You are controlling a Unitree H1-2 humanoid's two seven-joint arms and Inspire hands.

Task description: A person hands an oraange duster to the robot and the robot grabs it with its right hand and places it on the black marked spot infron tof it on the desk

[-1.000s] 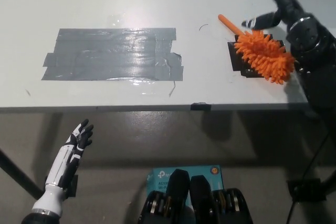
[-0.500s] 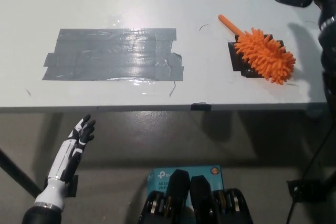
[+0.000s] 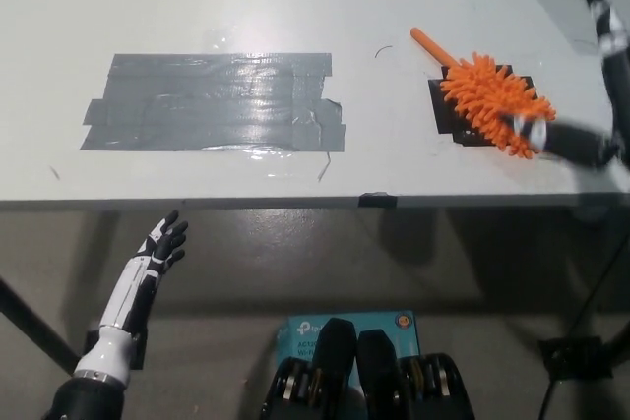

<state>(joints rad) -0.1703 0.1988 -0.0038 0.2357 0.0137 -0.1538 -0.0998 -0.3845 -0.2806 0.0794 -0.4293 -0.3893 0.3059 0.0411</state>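
Orange duster point(image 3: 495, 103) lies on the black marked spot point(image 3: 445, 113), beside the blurred, empty, spread right hand point(image 3: 591, 66).

White desk point(image 3: 295, 7) bears grey tape patch point(image 3: 212, 102); black marked spot point(image 3: 445, 110) — orange duster point(image 3: 487, 95) lies on it.

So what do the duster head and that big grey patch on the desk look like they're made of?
The duster head looks like soft orange chenille or microfibre, judging by its thick, floppy nubs; the handle seems smooth plastic. The grey patch looks like overlapped duct tape strips: a glossy, wrinkled surface catching glare.
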